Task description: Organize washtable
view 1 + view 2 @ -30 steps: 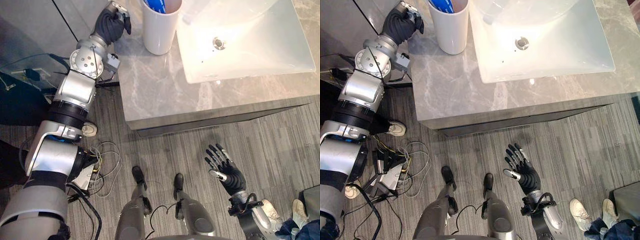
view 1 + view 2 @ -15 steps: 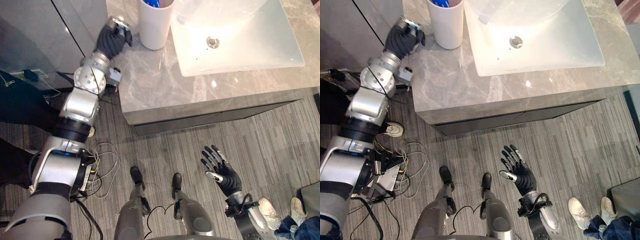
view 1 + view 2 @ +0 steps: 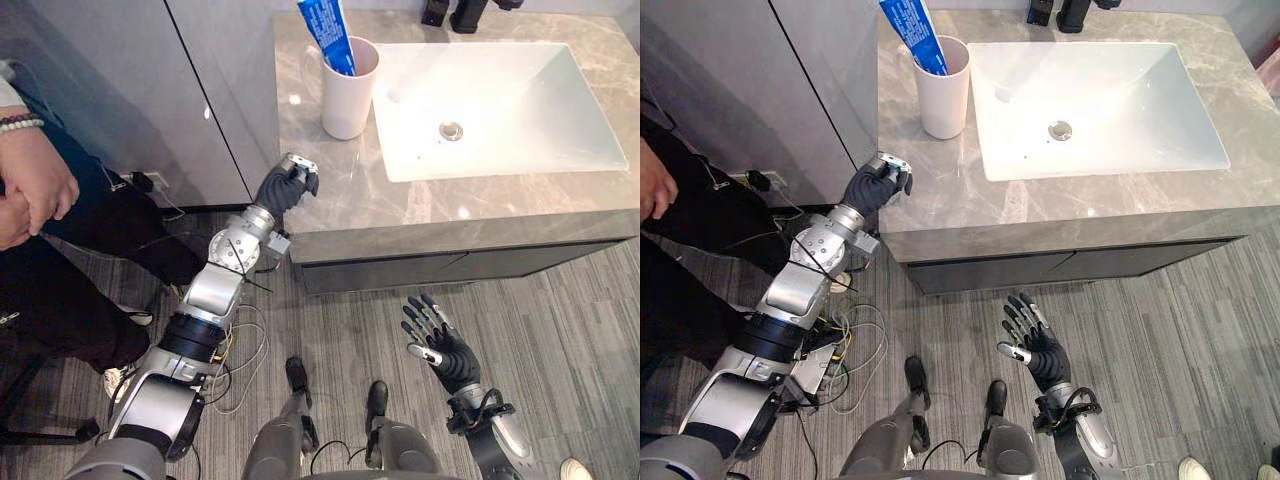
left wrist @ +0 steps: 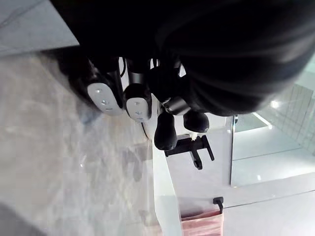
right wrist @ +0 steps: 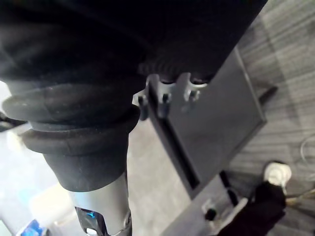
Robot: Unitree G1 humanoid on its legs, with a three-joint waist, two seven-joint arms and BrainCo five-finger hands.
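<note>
At the upper middle of the frame, a white cup (image 3: 347, 95) holding a blue tube (image 3: 328, 30) stands just beside the sink (image 3: 520, 140). The left hand (image 3: 285, 187) is fisted, empty, at the counter (image 3: 400, 205) corner; the right hand (image 3: 445, 350) is spread wide, lower right.

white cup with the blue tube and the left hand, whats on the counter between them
Nothing: the grey marble countertop is bare between the white cylindrical cup and the left hand, as the left eye view shows.
</note>
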